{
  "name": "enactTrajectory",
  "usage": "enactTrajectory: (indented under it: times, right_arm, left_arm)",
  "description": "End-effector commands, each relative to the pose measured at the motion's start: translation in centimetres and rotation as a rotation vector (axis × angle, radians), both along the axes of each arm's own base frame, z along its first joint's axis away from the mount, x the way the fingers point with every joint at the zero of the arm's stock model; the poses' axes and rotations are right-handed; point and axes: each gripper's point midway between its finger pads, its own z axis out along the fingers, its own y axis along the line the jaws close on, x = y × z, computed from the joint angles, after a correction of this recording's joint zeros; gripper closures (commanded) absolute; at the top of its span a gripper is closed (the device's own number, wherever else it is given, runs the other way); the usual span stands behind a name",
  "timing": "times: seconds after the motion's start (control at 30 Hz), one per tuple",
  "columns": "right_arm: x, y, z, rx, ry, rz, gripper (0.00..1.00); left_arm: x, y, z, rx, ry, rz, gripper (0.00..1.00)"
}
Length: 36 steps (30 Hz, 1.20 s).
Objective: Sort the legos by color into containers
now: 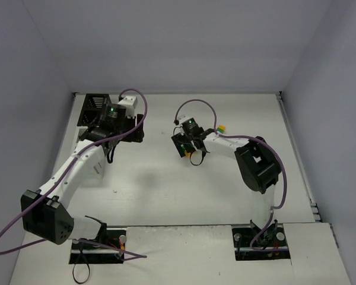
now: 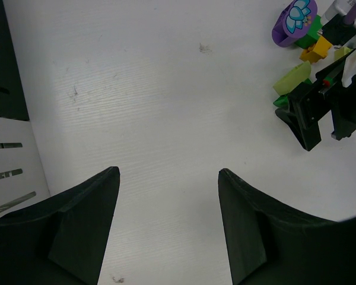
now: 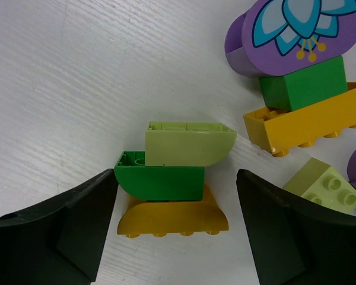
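Jaws open both sides; right jaws straddle three stacked legos (image 3: 163, 183), maybe clipped together, risking a mixed-color grab.

Robotics lab test cell, by the look of it. My left arm (image 1: 77, 167) and right arm (image 1: 258, 163) are bolted to mounting plates (image 1: 264, 244) at the near edge of a white table (image 1: 166, 190). Plain pale walls (image 1: 178, 41) box the table in on three sides, like a booth. Purple cables (image 1: 283, 190) loop loose along both arms. Up close the tabletop is ribbed white sheet, scuffed in spots. Props on it are test-bench stuff: a black slatted bin (image 1: 94, 108) at the far left, and toy bricks (image 3: 166, 184) in purple, yellow and green clustered near the middle.
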Motion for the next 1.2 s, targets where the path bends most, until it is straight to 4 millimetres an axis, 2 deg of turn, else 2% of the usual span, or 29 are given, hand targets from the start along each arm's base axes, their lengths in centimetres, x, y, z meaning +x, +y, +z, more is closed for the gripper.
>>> enactTrajectory:
  times: [0.0, 0.17, 0.23, 0.37, 0.43, 0.47, 0.53, 0.57, 0.63, 0.67, 0.73, 0.77, 0.83, 0.87, 0.93, 0.97, 1.17]
  right_arm:
    - [1.9, 0.8, 1.8, 0.048, -0.068, -0.046, 0.25]
    - [1.4, 0.6, 1.3, 0.053, -0.058, -0.05, 0.42]
    - [1.3, 0.5, 1.4, 0.056, -0.062, -0.051, 0.47]
    - [1.3, 0.5, 1.8, 0.068, -0.076, -0.051, 0.67]
    - [1.0, 0.4, 2.4, 0.079, -0.084, -0.045, 0.72]
    - [0.9, 0.8, 3.6, 0.106, -0.105, -0.027, 0.79]
    - [0.1, 0.8, 4.1, 0.124, -0.115, -0.006, 0.87]
    - [0.3, 1.1, 6.0, 0.157, -0.169, 0.006, 0.89]
    - [-1.1, 1.5, 6.5, 0.198, -0.173, 0.054, 0.93]
    - [-1.2, 2.0, 8.6, 0.246, -0.226, 0.073, 0.94]
    - [-2.3, 1.9, 9.0, 0.249, -0.253, 0.131, 0.96]
    - [-2.4, 2.1, 10.9, 0.278, -0.304, 0.149, 0.97]
    - [-3.3, 2.3, 11.7, 0.288, -0.348, 0.193, 0.99]
    - [-3.6, 2.4, 13.2, 0.304, -0.385, 0.208, 0.99]
    - [-4.3, 2.9, 14.2, 0.307, -0.419, 0.252, 0.99]
    - [-4.7, 3.1, 15.4, 0.317, -0.448, 0.268, 0.99]
    - [-7.2, 4.8, 19.9, 0.333, -0.568, 0.39, 0.99]
  left_arm:
    - [0.8, -0.8, 2.8, -0.034, -0.077, -0.019, 0.39]
    - [0.8, -0.9, 2.8, -0.039, -0.077, -0.022, 0.39]
    - [0.8, -0.9, 2.8, -0.039, -0.076, -0.023, 0.39]
    - [0.8, -1.1, 2.8, -0.046, -0.076, -0.03, 0.39]
    - [0.7, -1.3, 2.9, -0.055, -0.076, -0.037, 0.39]
    - [0.7, -1.4, 3.0, -0.061, -0.08, -0.042, 0.39]
    - [0.5, -1.9, 3.3, -0.084, -0.082, -0.065, 0.39]
    - [0.4, -2.2, 3.4, -0.096, -0.083, -0.077, 0.39]
    - [-0.1, -3.2, 4.2, -0.143, -0.096, -0.126, 0.39]
    - [-0.3, -3.5, 4.3, -0.161, -0.095, -0.143, 0.39]
    - [-0.6, -4.2, 5.1, -0.201, -0.11, -0.174, 0.39]
    - [-1.0, -5.0, 5.5, -0.232, -0.109, -0.214, 0.39]
    - [-1.5, -5.8, 6.1, -0.276, -0.108, -0.247, 0.39]
    - [-2.1, -6.7, 6.6, -0.315, -0.101, -0.297, 0.39]
    - [-2.5, -7.6, 7.2, -0.372, -0.086, -0.329, 0.39]
    - [-3.1, -8.6, 7.9, -0.417, -0.081, -0.381, 0.39]
    - [-4.6, -10.9, 8.8, -0.576, -0.008, -0.465, 0.39]
